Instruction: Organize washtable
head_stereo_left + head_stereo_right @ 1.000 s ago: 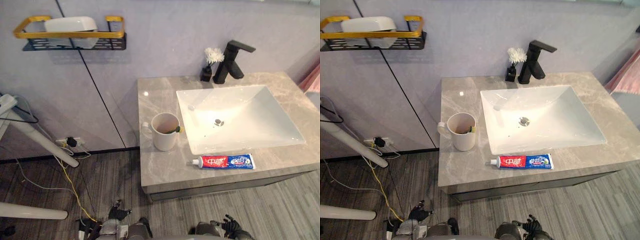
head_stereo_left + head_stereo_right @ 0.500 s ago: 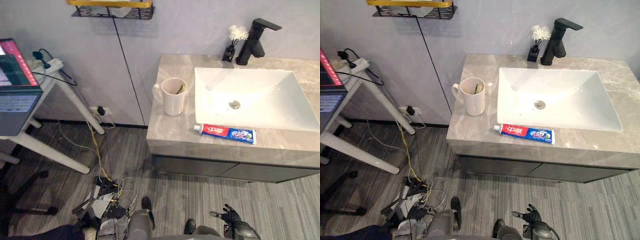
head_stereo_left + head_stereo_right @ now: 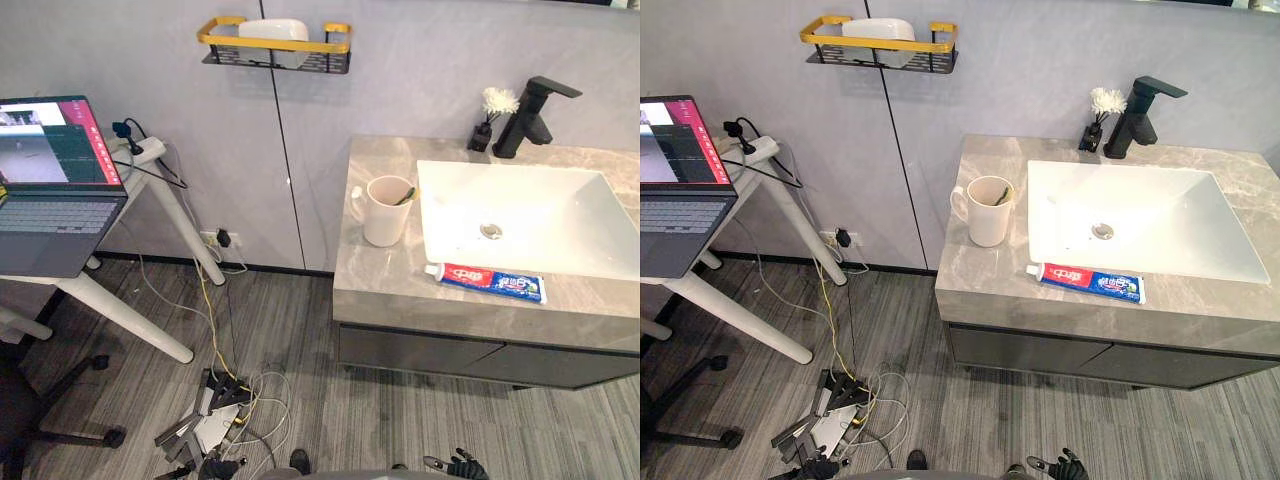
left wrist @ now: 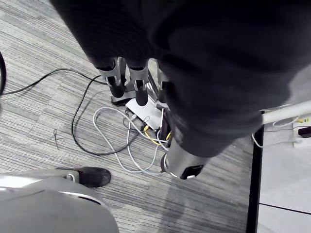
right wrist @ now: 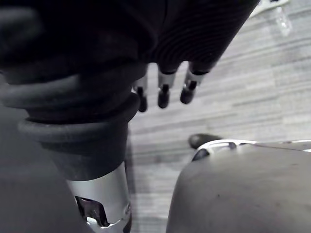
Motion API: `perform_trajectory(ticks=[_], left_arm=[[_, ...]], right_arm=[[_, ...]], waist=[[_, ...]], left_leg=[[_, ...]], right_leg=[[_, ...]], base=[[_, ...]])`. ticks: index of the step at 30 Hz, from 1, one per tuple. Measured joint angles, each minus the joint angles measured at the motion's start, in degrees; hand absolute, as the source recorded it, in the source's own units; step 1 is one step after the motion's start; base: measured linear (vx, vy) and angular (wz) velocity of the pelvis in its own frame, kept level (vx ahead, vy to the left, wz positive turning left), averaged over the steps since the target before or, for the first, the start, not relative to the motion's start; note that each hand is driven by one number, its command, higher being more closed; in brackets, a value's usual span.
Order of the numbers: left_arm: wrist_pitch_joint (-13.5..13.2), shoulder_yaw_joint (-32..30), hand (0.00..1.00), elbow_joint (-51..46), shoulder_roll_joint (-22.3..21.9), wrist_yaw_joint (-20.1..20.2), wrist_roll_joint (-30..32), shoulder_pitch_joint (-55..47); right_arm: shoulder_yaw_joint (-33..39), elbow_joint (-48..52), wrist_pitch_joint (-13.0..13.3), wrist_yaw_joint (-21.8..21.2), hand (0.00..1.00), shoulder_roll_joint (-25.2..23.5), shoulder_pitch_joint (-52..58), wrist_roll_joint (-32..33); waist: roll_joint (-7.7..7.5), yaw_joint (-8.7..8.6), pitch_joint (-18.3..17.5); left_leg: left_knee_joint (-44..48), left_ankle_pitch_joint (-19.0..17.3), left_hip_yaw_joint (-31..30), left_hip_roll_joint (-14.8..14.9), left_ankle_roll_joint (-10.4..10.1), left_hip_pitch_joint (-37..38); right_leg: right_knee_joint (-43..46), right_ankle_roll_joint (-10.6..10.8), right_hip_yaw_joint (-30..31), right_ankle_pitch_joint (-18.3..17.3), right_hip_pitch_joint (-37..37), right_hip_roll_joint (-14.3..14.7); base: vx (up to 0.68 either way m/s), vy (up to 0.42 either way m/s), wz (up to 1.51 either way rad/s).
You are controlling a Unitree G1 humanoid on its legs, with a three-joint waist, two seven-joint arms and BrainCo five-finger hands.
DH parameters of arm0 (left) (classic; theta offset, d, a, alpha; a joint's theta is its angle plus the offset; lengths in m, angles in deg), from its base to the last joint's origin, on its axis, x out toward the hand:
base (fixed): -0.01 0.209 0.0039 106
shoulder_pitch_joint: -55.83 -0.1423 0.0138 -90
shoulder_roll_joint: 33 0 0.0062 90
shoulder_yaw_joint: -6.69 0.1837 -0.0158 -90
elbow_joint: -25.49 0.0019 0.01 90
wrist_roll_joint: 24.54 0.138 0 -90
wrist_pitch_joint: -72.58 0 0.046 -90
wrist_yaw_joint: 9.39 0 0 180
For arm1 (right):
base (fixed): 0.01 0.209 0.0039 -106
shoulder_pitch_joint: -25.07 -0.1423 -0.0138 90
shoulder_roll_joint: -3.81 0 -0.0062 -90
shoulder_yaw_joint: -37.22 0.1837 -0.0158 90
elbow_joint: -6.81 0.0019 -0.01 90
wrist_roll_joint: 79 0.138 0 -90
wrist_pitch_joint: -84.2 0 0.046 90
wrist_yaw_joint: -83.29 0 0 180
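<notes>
A grey stone washtable (image 3: 375, 285) stands at the right. On it a cream cup (image 3: 386, 211) holds a green toothbrush (image 3: 405, 197), left of the white sink (image 3: 520, 215). A red and blue toothpaste tube (image 3: 485, 282) lies flat along the front edge, before the sink. My right hand (image 3: 1060, 467) hangs low over the floor, far from the table, with its fingers (image 5: 164, 92) relaxed and holding nothing. My left hand (image 4: 127, 77) also hangs over the floor, fingers straight, holding nothing.
A black faucet (image 3: 533, 115) and a small vase with a white flower (image 3: 490, 115) stand behind the sink. A yellow-railed wall shelf (image 3: 275, 45) carries a white dish. A laptop (image 3: 50, 170) sits on a white stand at left. Cables and a power strip (image 3: 220, 415) litter the floor.
The whole picture has shifted: the camera has pulled back and turned left, so the washtable sits farther off at the right and the laptop shows. Nothing on the table moved.
</notes>
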Motion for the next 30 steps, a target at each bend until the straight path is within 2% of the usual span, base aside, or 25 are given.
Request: perform_trajectory(ticks=[8,10,13,14,15,19,21,23,26,28,30], left_arm=[[-0.1,1.0,0.0,-0.6,0.6,-0.3,0.0,-0.7],[0.1,1.0,0.0,-4.7,0.5,-1.4,-0.1,-1.7],[0.3,0.8,0.0,-20.3,0.6,-3.8,-0.1,-3.0],[0.2,0.4,0.0,-30.3,0.9,-5.1,0.0,-3.5],[0.1,-0.1,0.0,-36.3,1.1,-5.5,0.2,-3.6],[-0.8,-0.7,0.0,-57.7,3.0,-6.6,5.0,-3.1],[-1.0,0.4,0.0,-62.7,3.2,-7.0,6.8,-2.4],[-1.1,4.1,0.0,-68.3,3.7,-7.4,8.0,-1.1],[-1.4,14.2,0.0,-78.3,5.9,-6.5,9.5,1.9],[-2.8,22.5,0.0,-85.5,7.6,-4.6,10.1,6.2],[-4.0,25.8,0.0,-88.8,8.5,-3.4,10.0,8.8]], right_arm=[[0.0,0.0,0.0,0.2,0.0,-0.2,0.3,-2.5],[0.0,0.0,0.0,0.2,0.0,-0.3,0.4,-2.5],[-0.4,0.0,0.0,0.2,0.0,-0.1,1.1,-2.5],[-1.3,0.0,0.0,0.2,0.0,0.1,1.2,-2.8],[-1.9,0.1,0.1,0.2,0.0,0.3,1.2,-3.4],[-3.4,0.4,0.2,0.1,0.0,0.6,1.2,-4.3],[-3.6,0.7,0.2,0.0,0.0,0.8,1.6,-4.4],[-4.1,1.1,0.2,-0.2,0.0,0.8,1.8,-4.4],[-4.5,1.1,0.3,-0.3,0.0,0.8,1.6,-4.4],[-4.7,1.0,0.3,-0.8,0.0,0.8,1.6,-4.4],[-5.0,1.0,0.4,-1.3,0.0,0.9,1.6,-4.4]], waist=[[-0.36,0.27,-0.2],[-0.47,0.35,-0.3],[-0.35,1.89,-0.3],[-0.18,2.44,-0.3],[-0.11,2.96,-0.4],[-0.23,3.3,-0.8],[0.05,3.32,-1.3],[-0.09,3.32,-1.5],[-0.21,3.36,-1.8],[-0.22,3.31,-2.0],[-0.05,3.09,-2.2]], left_leg=[[-0.6,1.4,-4.3,-1.6,0.9,0.6],[-0.7,1.7,-5.6,-1.8,0.9,0.1],[-0.7,2.2,-7.4,-1.9,1.1,-1.3],[-0.7,2.4,-8.4,-1.9,1.2,-2.0],[-0.7,2.5,-8.7,-2.0,1.2,-2.2],[-0.7,2.9,-10.1,-2.8,1.5,-2.4],[-0.3,3.2,-10.2,-3.0,1.8,-2.4],[-0.3,3.2,-10.8,-3.2,1.8,-2.4],[-0.2,3.2,-11.3,-2.9,1.7,-2.3],[-0.2,3.2,-11.3,-2.9,1.7,-2.3],[-0.2,3.1,-11.1,-2.9,1.7,-2.2]], right_leg=[[2.2,0.8,-2.5,-2.0,1.4,-1.7],[2.3,1.5,-2.5,-2.8,1.3,-1.7],[1.9,1.6,-2.1,-2.8,1.1,-1.2],[1.7,1.7,-1.4,-3.1,1.1,-0.9],[1.4,1.6,-0.9,-3.2,1.2,-0.6],[0.9,0.9,-1.4,-2.7,1.4,-0.6],[0.5,1.0,-1.4,-2.2,1.9,-0.6],[-0.1,0.9,-1.7,-2.1,2.5,-0.6],[-0.1,0.8,-0.7,-2.1,3.0,-0.6],[0.1,0.8,-0.3,-2.1,2.9,-0.7],[0.2,0.8,0.4,-2.1,2.6,-0.7]], base=[[-0.08,0.005,0.29],[-0.07,-0.012,0.35],[-0.06,-0.021,0.33],[-0.04,-0.03,0.3],[-0.03,-0.028,0.25],[0.07,0.002,0.14],[0.11,0.019,0.09],[0.09,0.002,0.17],[0.03,-0.015,0.14],[-0.03,-0.01,-0.05],[-0.06,-0.009,-0.13]])
